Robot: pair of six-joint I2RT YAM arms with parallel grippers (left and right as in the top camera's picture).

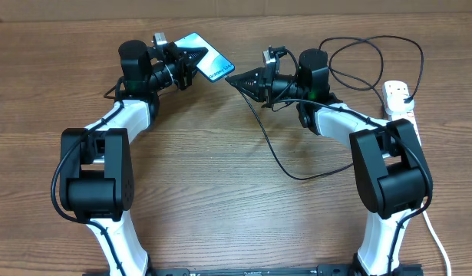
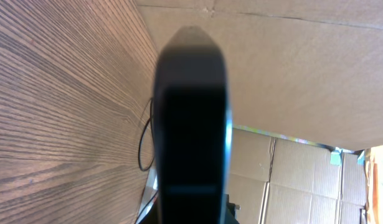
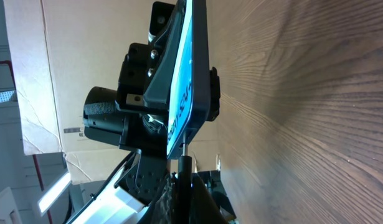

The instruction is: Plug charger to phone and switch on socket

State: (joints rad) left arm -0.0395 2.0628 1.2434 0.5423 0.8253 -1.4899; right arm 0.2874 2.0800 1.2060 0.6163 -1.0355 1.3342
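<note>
You're working on a wood-grain table (image 1: 220, 153), with the grain running left to right in the overhead view. At its right edge a white power strip (image 1: 399, 100) lies flat, and its white cord (image 1: 434, 234) trails toward the near edge. The thin black charger cable (image 1: 297, 177) lies in loose loops just beside the strip. It then sweeps in a slack curve across the middle of the table.

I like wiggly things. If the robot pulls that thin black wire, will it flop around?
Probably floppy: the charger lies in loose curves on the table. Likely light too, being so thin and trailing from the right tool.
</note>
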